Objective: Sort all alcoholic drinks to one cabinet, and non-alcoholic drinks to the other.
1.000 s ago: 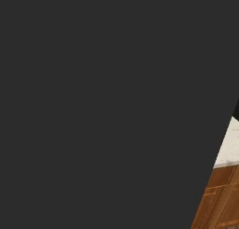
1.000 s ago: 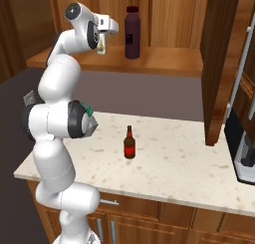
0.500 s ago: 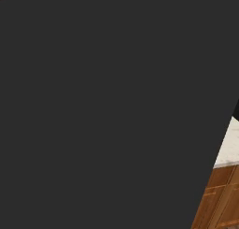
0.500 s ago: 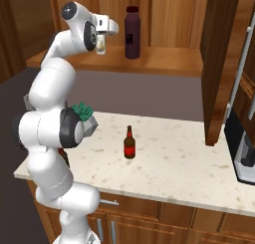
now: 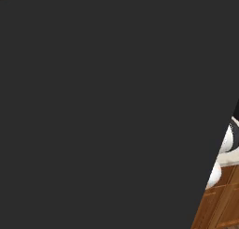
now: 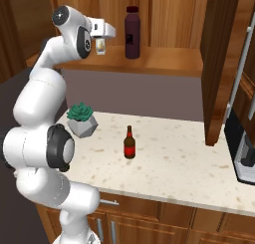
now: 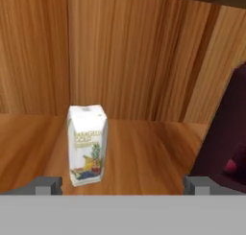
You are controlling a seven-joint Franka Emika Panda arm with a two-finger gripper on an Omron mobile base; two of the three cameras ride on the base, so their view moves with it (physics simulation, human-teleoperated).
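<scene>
The white carton [image 7: 87, 144] stands upright on the wooden cabinet shelf [image 7: 144, 157], free between and beyond my open gripper [image 7: 122, 185]; neither fingertip [image 7: 48, 185] touches it. The wide dark purple bottle [image 7: 226, 133] stands close on the right. In the right base view my gripper [image 6: 103, 35] hovers at the shelf's left end, partly covering the carton [image 6: 101, 49], and the purple bottle [image 6: 132, 33] stands a little to its right. One brown beer bottle [image 6: 129, 143] stands on the speckled counter [image 6: 174, 163] below.
A potted succulent [image 6: 81, 119] sits on the counter's left, beside my arm. An open cabinet door [image 6: 219, 63] hangs at the right, with a dark coffee machine [image 6: 244, 148] past it. A dark flat panel [image 5: 93, 106] stands close before the left base camera.
My arm's elbow and lower links have swung left and down. The hand has stayed at the shelf by the carton, jaws open. The bottles have not moved.
</scene>
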